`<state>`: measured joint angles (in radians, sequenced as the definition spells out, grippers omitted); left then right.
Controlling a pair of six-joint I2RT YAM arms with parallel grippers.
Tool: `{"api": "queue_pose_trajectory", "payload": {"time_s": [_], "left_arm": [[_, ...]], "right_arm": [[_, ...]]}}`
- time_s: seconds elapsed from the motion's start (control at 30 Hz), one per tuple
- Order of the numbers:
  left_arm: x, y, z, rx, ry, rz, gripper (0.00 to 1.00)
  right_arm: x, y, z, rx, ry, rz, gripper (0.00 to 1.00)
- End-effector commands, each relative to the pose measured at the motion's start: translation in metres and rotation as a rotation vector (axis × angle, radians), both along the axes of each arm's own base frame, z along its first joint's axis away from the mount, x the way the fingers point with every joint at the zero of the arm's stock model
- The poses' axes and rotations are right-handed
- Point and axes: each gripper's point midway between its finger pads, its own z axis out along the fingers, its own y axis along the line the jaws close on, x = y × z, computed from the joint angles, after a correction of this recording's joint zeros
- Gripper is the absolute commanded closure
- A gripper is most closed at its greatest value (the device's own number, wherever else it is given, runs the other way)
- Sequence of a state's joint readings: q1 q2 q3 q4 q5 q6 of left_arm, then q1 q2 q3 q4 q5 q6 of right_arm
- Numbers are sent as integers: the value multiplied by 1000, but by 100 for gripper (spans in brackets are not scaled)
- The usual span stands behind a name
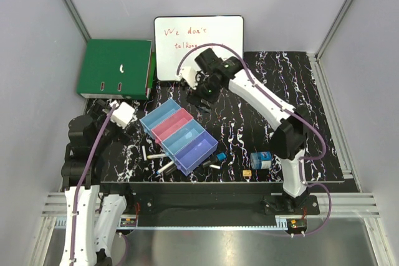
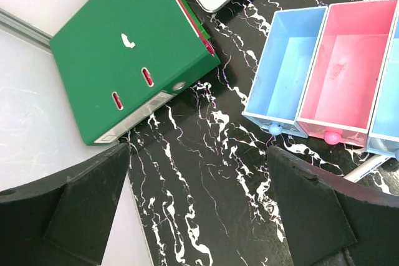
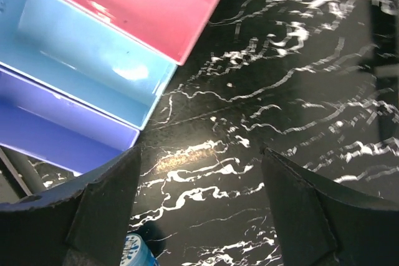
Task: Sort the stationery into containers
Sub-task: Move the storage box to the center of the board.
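The containers (image 1: 178,134) are four joined bins, light blue, pink, light blue and purple, lying diagonally mid-table. Loose stationery lies at their near end: two pens (image 1: 161,161), small pieces (image 1: 218,157), a stubby blue-white cylinder (image 1: 260,161) and a tiny yellow piece (image 1: 247,172). My left gripper (image 2: 199,216) is open over bare mat, left of the light blue bin (image 2: 287,66) and pink bin (image 2: 346,66). My right gripper (image 3: 199,210) is open above the mat beside the bins' far end, with nothing between its fingers. The cylinder (image 3: 134,253) shows by its left finger (image 3: 100,210).
A green binder (image 1: 115,68) lies at the back left, partly off the mat. A whiteboard (image 1: 198,45) with red writing leans at the back behind the right arm. The black marbled mat (image 1: 293,85) ends at a metal frame in front.
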<state>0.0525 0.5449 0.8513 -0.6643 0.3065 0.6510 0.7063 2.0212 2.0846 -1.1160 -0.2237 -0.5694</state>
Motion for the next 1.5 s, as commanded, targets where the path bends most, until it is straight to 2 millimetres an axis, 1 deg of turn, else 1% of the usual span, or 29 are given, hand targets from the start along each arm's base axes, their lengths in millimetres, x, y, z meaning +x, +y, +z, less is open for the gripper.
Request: {"api": "queue_pose_trajectory", "payload": {"time_s": [0.0,0.13,0.23,0.3,0.33,0.43,0.57,0.6,0.63,0.67,0.73,0.77,0.83,0.87,0.93,0.97,1.0,1.07,1.1,1.13,1.17,1.2,1.23,1.27,1.3,1.33,1.4,1.43,1.47], "left_arm": [[-4,-1,-1,16,-14,-13,1],[-7,1,-5,30,-2,-14,1],[-7,1,-8,37,2,-17,1],[-7,2,-8,40,2,-13,1],[-6,3,-8,43,3,-9,1],[-2,11,-2,6,-15,66,1],[0,26,2,-78,-28,209,1],[0,29,3,-79,-31,232,1],[-1,30,3,-81,-33,237,1],[-2,31,3,-83,-35,248,1],[-3,31,3,-72,-40,240,1],[-3,28,1,-65,-38,219,1],[-1,23,-7,-8,-27,151,1],[-1,11,-10,0,-26,72,1],[-1,0,-19,36,-15,-20,1],[-2,-12,-19,14,-12,-85,1],[-2,-17,-19,-3,-7,-112,1],[-3,-32,-17,-69,24,-171,1],[0,-36,-17,-89,47,-190,1],[1,-40,-19,-112,66,-206,3],[1,-48,-22,-136,85,-249,5],[4,-53,-28,-157,124,-274,9],[6,-58,-30,-181,149,-290,12],[6,-66,-31,-209,172,-327,12],[10,-73,-34,-232,216,-353,13],[13,-77,-35,-258,245,-352,13],[16,-100,-40,-267,319,-410,13],[18,-106,-42,-259,342,-413,13],[22,-114,-46,-257,374,-428,12]], "right_arm": [[-3,14,-12,-81,-75,123,14],[2,27,-10,-146,-229,310,11],[-1,38,-5,-164,-313,457,10],[-7,40,-9,-189,-330,540,10],[-12,42,-8,-220,-376,639,11],[-30,44,-25,-276,-398,820,11],[-39,53,-42,-304,-395,916,13],[-36,59,-39,-295,-406,900,13],[-32,61,-46,-313,-399,886,13],[-28,71,-33,-296,-431,860,13],[-22,80,-27,-248,-405,732,12],[-14,85,-10,-205,-421,665,11],[-10,84,4,-137,-387,500,7],[-8,81,8,-123,-377,446,5],[5,63,26,-91,-384,284,4],[9,52,22,-108,-373,233,3],[20,33,36,-81,-376,126,3],[32,4,36,-95,-368,6,2],[43,-23,48,-89,-379,-107,1],[49,-38,52,-88,-385,-163,0],[51,-53,46,-112,-374,-202,0],[52,-69,57,-118,-401,-239,0],[58,-87,60,-134,-409,-274,0],[56,-97,57,-153,-408,-278,0],[56,-109,67,-157,-429,-302,0],[57,-121,66,-176,-430,-322,0],[54,-138,76,-188,-456,-349,0],[54,-149,74,-203,-454,-367,0],[50,-155,82,-201,-473,-373,0]]}}
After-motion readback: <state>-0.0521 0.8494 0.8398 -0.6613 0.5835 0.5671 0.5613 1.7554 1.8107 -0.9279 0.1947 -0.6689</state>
